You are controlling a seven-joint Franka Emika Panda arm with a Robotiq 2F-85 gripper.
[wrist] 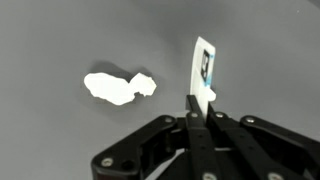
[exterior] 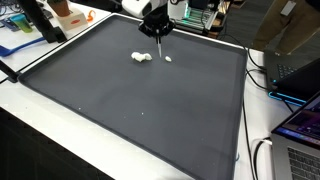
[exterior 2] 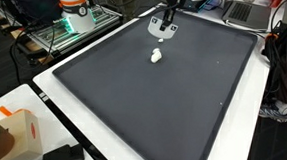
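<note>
Pinching small white card (wrist: 204, 62) upright, gripper (wrist: 203, 98) jaws clamped on its top edge | white lump (wrist: 118, 86) sits nearby | loads of open mat (exterior: 150, 110), far edge close

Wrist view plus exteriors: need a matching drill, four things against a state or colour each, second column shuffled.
Things:
1 card
2 lump
3 mat
4 gripper

States:
A dark grey, spread flat
B shut
C white, lying loose
D upright, pinched at its upper edge

Pairs: 1-D, 2-C, 3-A, 4-B
</note>
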